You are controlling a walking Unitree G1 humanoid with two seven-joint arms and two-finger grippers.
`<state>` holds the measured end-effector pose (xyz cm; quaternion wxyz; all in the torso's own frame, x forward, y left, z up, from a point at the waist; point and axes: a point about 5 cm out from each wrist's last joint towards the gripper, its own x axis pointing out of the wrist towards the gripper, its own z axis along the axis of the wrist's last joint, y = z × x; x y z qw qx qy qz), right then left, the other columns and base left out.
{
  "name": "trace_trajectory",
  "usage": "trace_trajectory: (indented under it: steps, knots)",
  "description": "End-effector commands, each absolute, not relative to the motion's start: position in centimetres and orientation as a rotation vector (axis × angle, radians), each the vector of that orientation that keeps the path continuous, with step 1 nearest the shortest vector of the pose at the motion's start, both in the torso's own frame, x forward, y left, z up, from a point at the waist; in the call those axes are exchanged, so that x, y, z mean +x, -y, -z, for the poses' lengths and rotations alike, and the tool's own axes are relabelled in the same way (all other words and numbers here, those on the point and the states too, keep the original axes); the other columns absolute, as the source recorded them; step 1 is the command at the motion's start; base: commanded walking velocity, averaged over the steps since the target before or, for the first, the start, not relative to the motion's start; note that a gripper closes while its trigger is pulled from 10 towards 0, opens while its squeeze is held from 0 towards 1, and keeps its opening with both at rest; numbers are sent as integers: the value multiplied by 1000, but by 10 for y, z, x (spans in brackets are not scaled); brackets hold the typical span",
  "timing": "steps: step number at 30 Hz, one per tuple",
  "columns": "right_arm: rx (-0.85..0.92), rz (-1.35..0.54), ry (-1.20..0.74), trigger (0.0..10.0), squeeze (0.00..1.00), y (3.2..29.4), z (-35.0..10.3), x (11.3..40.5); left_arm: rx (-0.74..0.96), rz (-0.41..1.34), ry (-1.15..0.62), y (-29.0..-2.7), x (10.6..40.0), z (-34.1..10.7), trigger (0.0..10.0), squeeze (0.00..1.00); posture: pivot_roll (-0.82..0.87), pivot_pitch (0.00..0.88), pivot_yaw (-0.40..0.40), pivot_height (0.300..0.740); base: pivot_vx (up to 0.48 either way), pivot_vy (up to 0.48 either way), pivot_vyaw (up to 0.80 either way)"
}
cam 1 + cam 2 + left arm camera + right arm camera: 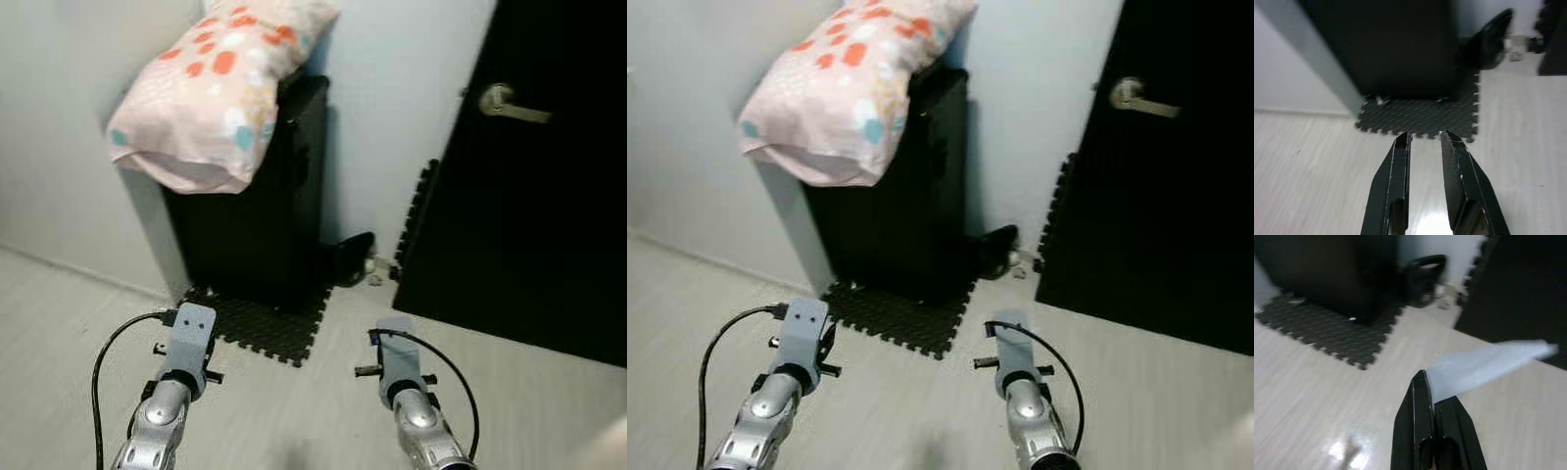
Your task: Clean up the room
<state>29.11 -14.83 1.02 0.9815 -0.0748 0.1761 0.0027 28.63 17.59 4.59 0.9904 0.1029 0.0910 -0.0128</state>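
My right gripper (1430, 382) is shut on one end of a pale white sheet (1488, 364), which looks like paper or tissue and stretches out from the fingertips, above the light wood floor (1317, 401). My left gripper (1425, 135) is held well above the floor with its fingers a little apart and nothing between them. It points at the edge of a black foam mat (1420, 117). Both silver arms reach forward side by side, the left arm (162, 406) and the right arm (421, 421). A pink pillow (220, 83) with orange and blue spots lies on a tall black case (260, 211).
The black case stands on the foam mat (260, 328) against the grey wall. A small black object (351, 257) sits on the floor in the corner beside it. A black door (539, 186) with a metal handle (509, 103) closes off the right side.
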Motion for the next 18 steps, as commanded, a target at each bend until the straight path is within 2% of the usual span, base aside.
trace_trajectory:
  steps: [1,18]
  knots:
    - [-141,-3,-363,10000,0,147,-8,289,204,19,-205,-178,283,-41,10000,0,112,84,17,740,0,0,-800]
    - [-139,6,-367,10000,0,149,-8,290,217,42,-199,-172,284,-42,10000,0,110,88,20,740,0,0,-800]
